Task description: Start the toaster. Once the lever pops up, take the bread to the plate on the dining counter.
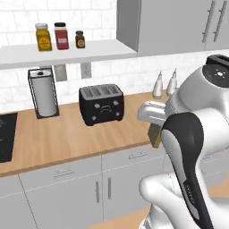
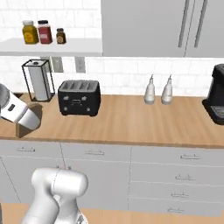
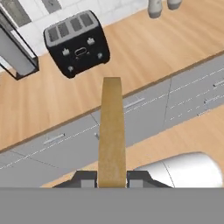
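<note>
From my seat, along the wall counter (image 2: pixel 131 124) left to right: a dark stovetop (image 1: pixel 5 136) at the far left edge, then a wire stand with a paper towel roll (image 1: pixel 44 93) against the tiled wall, then the toaster (image 1: pixel 101 103), black and boxy with rounded corners and small pale controls on its front. Further right stand two pale bottles (image 2: pixel 158 90) with narrow necks, side by side, and at the far right a black coffee machine (image 2: pixel 216 97). Above the towel roll a white shelf (image 1: pixel 58 53) carries three small jars (image 1: pixel 60 36), yellow, red and dark brown. Grey cabinets hang above on the right, and grey drawers and doors with slim handles run under the light wood top.

The counter between the toaster and its front edge is bare; I see nothing between the toaster and my claw.

The claw (image 3: pixel 111 179) is closed narrow on the bread (image 3: pixel 111 131), a thin tan slice seen edge-on in the hand view, standing straight up from between the two dark fingertips. In the base views the slice hangs under the white wrist, out over the counter's front edge, to the right of the toaster from the left camera and well apart from it. The toaster's slots look dark
</note>
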Controlling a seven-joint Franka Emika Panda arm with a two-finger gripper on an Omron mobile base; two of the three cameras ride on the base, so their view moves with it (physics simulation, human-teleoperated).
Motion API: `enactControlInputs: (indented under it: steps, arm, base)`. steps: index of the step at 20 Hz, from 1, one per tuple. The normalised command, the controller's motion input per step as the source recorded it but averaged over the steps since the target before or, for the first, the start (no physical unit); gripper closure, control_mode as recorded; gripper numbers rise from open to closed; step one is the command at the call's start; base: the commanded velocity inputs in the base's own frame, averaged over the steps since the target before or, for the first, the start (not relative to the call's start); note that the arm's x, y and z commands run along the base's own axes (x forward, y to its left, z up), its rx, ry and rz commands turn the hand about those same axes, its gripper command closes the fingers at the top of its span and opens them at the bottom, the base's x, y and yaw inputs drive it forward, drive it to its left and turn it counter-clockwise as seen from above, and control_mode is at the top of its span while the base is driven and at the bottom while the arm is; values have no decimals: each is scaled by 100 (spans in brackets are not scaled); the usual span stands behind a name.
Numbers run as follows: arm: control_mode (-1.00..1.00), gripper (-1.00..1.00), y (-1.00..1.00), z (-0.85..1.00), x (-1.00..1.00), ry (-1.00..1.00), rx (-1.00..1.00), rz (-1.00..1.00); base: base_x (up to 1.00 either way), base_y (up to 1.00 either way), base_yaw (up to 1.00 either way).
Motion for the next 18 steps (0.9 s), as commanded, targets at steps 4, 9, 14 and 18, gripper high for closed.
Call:
enactControlInputs:
  steps: [4, 9, 14, 18]
  arm:
    - [100, 100, 0, 0, 0, 0, 0, 0]
    - [100, 100, 0, 0, 0, 0, 0, 0]
    - [100, 100, 0, 0, 0, 0, 0, 0]
    - [100, 100, 0, 0, 0, 0, 0, 0]
  base:
    - [-16, 0, -93]
    - [-10, 0, -95]
    - [-11, 0, -92]
    - [0, -10, -90]
